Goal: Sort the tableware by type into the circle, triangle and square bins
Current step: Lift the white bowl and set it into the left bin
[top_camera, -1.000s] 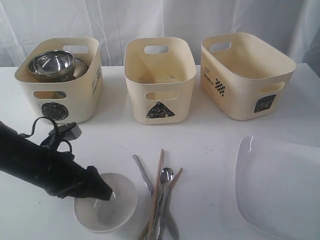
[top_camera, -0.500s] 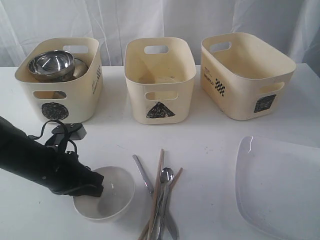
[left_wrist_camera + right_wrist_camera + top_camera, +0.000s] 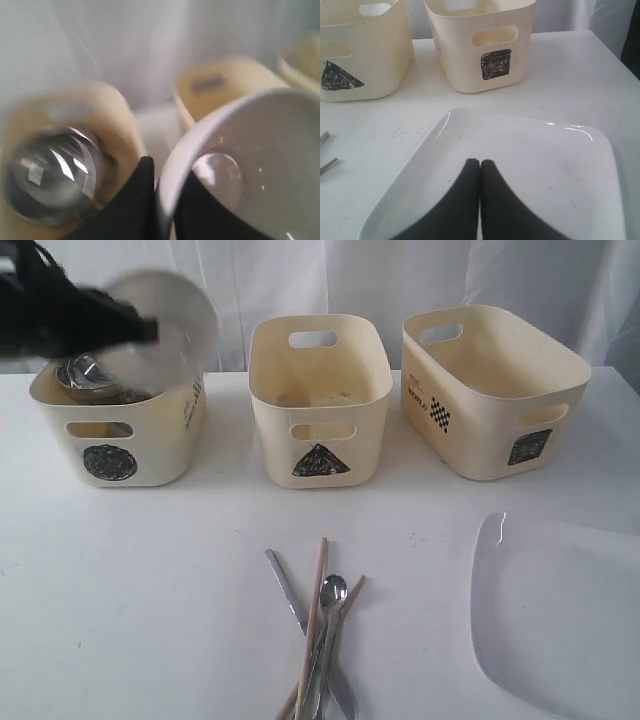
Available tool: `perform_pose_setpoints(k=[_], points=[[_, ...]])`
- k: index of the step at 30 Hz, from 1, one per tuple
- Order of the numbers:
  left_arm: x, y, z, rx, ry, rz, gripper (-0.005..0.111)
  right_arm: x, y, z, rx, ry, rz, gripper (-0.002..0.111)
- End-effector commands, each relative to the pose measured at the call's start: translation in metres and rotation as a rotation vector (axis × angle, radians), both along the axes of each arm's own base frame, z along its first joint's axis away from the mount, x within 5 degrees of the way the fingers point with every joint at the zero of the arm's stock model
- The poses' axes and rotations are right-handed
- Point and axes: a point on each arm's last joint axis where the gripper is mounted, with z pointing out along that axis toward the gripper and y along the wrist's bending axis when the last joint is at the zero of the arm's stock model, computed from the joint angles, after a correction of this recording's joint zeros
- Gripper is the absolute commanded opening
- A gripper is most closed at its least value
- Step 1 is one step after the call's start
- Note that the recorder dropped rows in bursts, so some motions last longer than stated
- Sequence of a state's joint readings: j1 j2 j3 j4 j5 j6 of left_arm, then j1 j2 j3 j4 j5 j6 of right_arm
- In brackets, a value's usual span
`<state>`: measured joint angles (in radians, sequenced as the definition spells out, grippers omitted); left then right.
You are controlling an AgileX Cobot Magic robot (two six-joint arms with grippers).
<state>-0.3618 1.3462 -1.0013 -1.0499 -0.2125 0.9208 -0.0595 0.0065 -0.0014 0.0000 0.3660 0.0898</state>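
Note:
My left gripper (image 3: 150, 332) is shut on the rim of the white bowl (image 3: 170, 320) and holds it tilted in the air over the circle bin (image 3: 150, 445). In the left wrist view one finger (image 3: 137, 200) is outside the white bowl (image 3: 265, 150) and one inside. A steel bowl (image 3: 85, 370) lies in the circle bin. The knife (image 3: 285, 590), spoon (image 3: 332, 592) and chopsticks (image 3: 316, 585) lie crossed on the table's front. My right gripper (image 3: 480, 162) is shut and empty above the large white square plate (image 3: 545, 165), which lies at the front right (image 3: 560, 620).
The triangle bin (image 3: 320, 425) stands in the middle and the square bin (image 3: 490, 430) at the right, both along the back. A white curtain hangs behind them. The steel bowl (image 3: 50, 175) and the circle bin's wall (image 3: 117, 120) show blurred in the left wrist view.
My left gripper shut on the white bowl's rim at the table's front left, then lifted it up and back to above the circle bin. The right arm stayed still.

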Motion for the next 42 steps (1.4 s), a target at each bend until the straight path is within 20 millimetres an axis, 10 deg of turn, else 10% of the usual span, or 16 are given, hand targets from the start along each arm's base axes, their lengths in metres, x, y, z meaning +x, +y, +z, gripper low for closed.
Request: perform_pose_setpoints(k=[1,6,10,17,38,42], points=[[0.005,0.04,0.052,-0.027,-0.328,0.44,0.0,0.0,0.0,0.001,-0.005,-0.017,0.002,0.0],[0.034,0.03,0.04,-0.133,-0.424,0.455,0.0,0.0,0.0,0.001,-0.005,-0.017,0.002,0.0],[0.09,0.002,0.009,0.157,-0.502,0.23,0.0,0.0,0.0,0.001,-0.005,-0.017,0.002,0.0],[0.164,0.015,-0.053,0.305,-0.18,0.143,0.0,0.0,0.0,0.001,-0.005,-0.017,0.002,0.0],[0.171,0.062,-0.073,-0.019,0.195,0.193,0.0,0.0,0.0,0.001,-0.005,-0.017,0.002,0.0],[0.171,0.062,-0.073,-0.006,0.194,0.186,0.018,0.0,0.0,0.001,-0.005,-0.017,0.002,0.0]])
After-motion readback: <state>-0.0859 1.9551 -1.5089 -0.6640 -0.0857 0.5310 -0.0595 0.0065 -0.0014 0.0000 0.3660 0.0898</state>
